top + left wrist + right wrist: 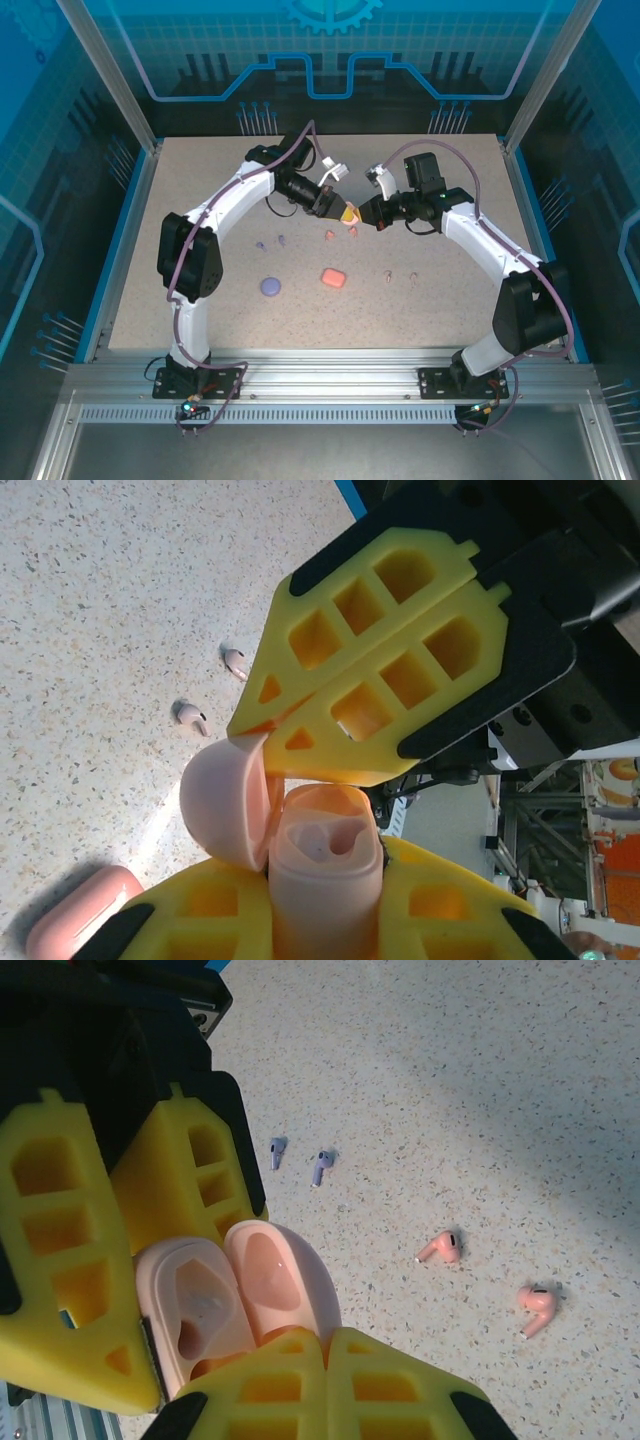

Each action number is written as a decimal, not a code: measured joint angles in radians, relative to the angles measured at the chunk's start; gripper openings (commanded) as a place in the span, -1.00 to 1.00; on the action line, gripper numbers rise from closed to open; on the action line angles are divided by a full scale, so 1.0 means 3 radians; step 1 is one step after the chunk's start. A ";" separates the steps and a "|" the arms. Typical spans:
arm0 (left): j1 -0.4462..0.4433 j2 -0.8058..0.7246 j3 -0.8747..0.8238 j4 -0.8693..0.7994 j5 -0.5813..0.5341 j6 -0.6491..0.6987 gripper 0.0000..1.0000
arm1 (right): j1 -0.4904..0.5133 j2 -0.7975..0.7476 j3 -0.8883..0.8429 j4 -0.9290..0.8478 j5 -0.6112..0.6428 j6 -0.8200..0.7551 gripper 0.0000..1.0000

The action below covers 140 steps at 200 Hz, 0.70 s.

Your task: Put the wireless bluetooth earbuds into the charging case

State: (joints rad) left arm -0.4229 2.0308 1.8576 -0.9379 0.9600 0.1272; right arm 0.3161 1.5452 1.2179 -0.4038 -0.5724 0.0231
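Plainly, the six tiny stemmed plastic earbuds (538, 1305) will be light, stiff and slick, apt to skid or flick away. We would therefore pinch each across its rounded head, leaving the stem free to enter its well. They lie in pairs on the speckled counter (450, 310): the lavender pair (320, 1165), the coral-red pair (440, 1248) and the pale pinkish-tan pair (190, 716). All are well apart from the small pale pink pebble-shaped charging case (195, 1305), which is held in the air. The left claw (322, 880) pinches its body. The right claw (325, 1345), pressed together, rests its tips against the open hinged lid (275, 1275).
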 measured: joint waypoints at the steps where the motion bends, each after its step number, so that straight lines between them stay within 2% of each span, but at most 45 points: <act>1: 0.0000 0.0000 0.0000 0.0000 -0.0001 -0.0003 -1.00 | 0.0000 0.0000 0.0001 0.0000 0.0001 0.0001 -0.60; 29: 0.0008 -0.0001 0.0000 0.0018 -0.0006 0.0011 -1.00 | -0.0004 0.0000 0.0065 -0.0076 0.0228 0.0195 -0.07; 48: 0.0025 -0.0029 -0.0103 0.0163 -0.0022 -0.0028 -1.00 | -0.0019 -0.0042 0.0089 -0.0097 0.0418 0.0474 0.11; 75: 0.0089 -0.0231 -0.0567 0.0603 -0.0056 -0.0223 -1.00 | -0.0142 -0.0323 -0.0029 -0.0178 0.0612 0.0885 0.41; 105: 0.0174 -0.0603 -0.1113 0.1189 -0.0219 -0.0481 -1.00 | -0.0170 -0.0590 -0.0184 -0.0426 0.0814 0.1167 0.46; 140: 0.0175 -0.1325 -0.2108 0.2417 -0.0557 -0.0884 -1.00 | -0.0088 -0.0593 -0.0477 -0.0746 0.1122 0.1350 0.45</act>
State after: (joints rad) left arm -0.3702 1.6333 1.2251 -0.2127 0.7929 -0.1379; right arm 0.2897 1.3674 1.0748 -0.6277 -0.2359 0.4282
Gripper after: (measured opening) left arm 0.190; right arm 0.731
